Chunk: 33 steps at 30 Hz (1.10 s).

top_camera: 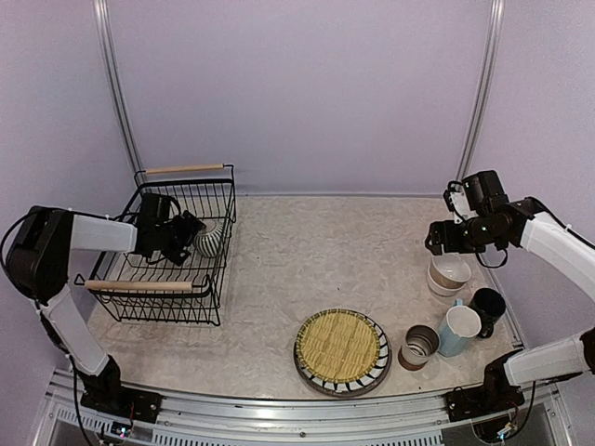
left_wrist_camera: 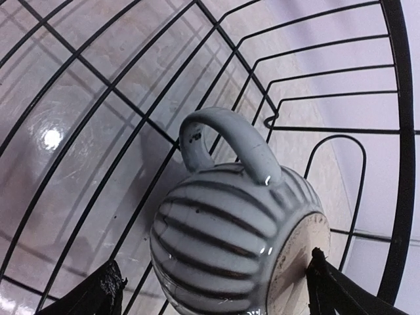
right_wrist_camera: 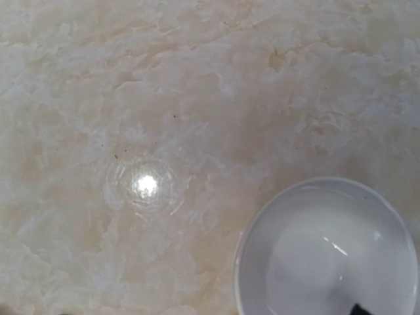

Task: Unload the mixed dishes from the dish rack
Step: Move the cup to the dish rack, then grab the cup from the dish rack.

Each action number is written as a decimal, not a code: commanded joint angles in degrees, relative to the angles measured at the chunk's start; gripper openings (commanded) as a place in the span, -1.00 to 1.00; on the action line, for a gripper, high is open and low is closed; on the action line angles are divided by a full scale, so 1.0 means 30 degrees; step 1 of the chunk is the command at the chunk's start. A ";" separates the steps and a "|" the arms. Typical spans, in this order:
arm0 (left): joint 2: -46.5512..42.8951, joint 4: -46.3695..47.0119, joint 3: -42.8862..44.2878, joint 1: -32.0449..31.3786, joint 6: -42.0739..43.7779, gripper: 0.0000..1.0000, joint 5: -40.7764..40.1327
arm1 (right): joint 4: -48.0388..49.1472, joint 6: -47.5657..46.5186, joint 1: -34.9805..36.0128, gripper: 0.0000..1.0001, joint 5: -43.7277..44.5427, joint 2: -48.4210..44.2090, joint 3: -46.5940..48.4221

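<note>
Left wrist view: grey-striped pot [left_wrist_camera: 223,243] upside down on the wire floor of the dish rack [left_wrist_camera: 388,131], long axis crosswise from fingertip to fingertip, beige base toward the right-hand tip, loop handle [left_wrist_camera: 230,141] pointing away toward the rack's wall. Left gripper [left_wrist_camera: 213,292] spread wide astride the pot, one tip against the base rim, the other just clear of the ribbed side. Right gripper [top_camera: 435,238] over the table [right_wrist_camera: 164,98] near the white bowl [right_wrist_camera: 328,249], well apart from the rack; jaws open.

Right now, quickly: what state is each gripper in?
Left gripper: open, straddling the striped pot.
Right gripper: open.
</note>
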 commanded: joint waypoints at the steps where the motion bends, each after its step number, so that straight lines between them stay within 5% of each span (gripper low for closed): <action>1: -0.1785 -0.3895 -0.0199 0.0527 0.3209 0.87 0.0508 | 0.0130 0.0009 -0.0027 0.78 -0.0063 0.0087 -0.0281; 7: -0.2500 -0.4889 0.1597 0.2779 0.5265 0.76 0.5504 | 0.0282 -0.0059 -0.0020 0.78 -0.0034 0.0240 -0.0424; 13: -0.0780 -1.0238 0.5953 0.1865 0.5667 0.79 0.2517 | 0.0511 0.0055 -0.0020 0.78 -0.0199 0.0322 -0.0584; 19: 0.2092 -1.5108 1.0300 0.0725 0.3047 0.84 -0.0940 | 0.0358 0.0033 -0.0002 0.77 -0.0125 0.0234 -0.0528; 28: 0.6034 -1.7560 1.4598 0.0080 0.2196 0.77 -0.2800 | 0.0307 0.0080 0.0008 0.78 -0.0051 0.0044 -0.0639; 33: 0.7610 -1.7726 1.5441 0.0064 0.1798 0.51 -0.2027 | 0.0239 0.0089 0.0009 0.78 0.0023 -0.0032 -0.0713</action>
